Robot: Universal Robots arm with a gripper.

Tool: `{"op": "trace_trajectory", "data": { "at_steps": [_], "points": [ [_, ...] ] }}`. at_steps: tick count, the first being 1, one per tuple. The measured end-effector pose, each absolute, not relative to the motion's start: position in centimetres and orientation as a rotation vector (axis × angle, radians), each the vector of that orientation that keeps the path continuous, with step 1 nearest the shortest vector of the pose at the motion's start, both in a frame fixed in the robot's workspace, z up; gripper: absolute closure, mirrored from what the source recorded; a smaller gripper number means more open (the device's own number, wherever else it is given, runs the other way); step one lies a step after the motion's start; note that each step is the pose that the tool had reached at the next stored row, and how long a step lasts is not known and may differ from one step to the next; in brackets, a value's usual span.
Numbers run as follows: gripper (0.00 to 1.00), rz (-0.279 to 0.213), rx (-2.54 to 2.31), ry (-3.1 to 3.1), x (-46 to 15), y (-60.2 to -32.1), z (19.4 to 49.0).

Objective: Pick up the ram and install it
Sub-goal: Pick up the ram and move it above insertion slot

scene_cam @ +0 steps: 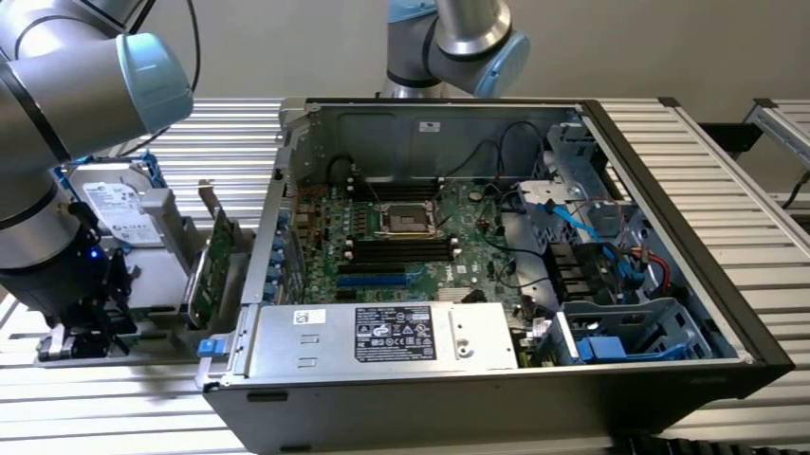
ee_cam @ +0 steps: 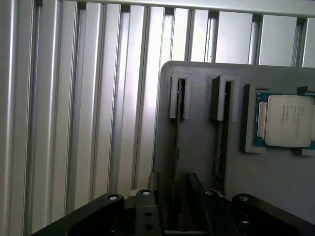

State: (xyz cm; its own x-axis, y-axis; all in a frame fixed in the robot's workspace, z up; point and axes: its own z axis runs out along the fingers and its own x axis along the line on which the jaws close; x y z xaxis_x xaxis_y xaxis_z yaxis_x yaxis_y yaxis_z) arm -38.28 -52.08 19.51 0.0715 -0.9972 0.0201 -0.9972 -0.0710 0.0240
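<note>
In the wrist view the ram (ee_cam: pixel 176 147) stands on edge in a slot of a grey holder (ee_cam: pixel 199 142), showing as a thin dark strip. A second similar stick (ee_cam: pixel 220 142) stands in the neighbouring slot. My gripper (ee_cam: pixel 173 189) is open just above the first stick, with one finger (ee_cam: pixel 153 184) on each side of it and a gap between each finger and the board. In the exterior view the gripper (scene_cam: pixel 82 336) hangs low over the holder (scene_cam: pixel 158 284) at that view's left, beside the open computer case. The black memory slots (scene_cam: pixel 398 251) on the motherboard are empty.
A processor chip (ee_cam: pixel 285 120) lies in a pocket of the holder. A silver hard drive with blue rails (scene_cam: pixel 120 204) and a green expansion card (scene_cam: pixel 215 256) stand between the arm and the case (scene_cam: pixel 633 142). Ribbed aluminium table (ee_cam: pixel 74 123) surrounds the holder. A second arm (scene_cam: pixel 456 43) stands behind the case.
</note>
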Motion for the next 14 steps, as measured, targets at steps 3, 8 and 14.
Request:
{"op": "trace_trajectory", "data": {
  "at_steps": [3,8,14],
  "points": [
    [0.73,-0.002,2.276,-2.119,-38.28,-52.08,19.51],
    [0.73,-0.002,2.276,-2.12,-38.28,-52.08,19.51],
    [0.86,-0.003,2.274,-2.121,-38.28,-52.08,19.51]
  ]
}}
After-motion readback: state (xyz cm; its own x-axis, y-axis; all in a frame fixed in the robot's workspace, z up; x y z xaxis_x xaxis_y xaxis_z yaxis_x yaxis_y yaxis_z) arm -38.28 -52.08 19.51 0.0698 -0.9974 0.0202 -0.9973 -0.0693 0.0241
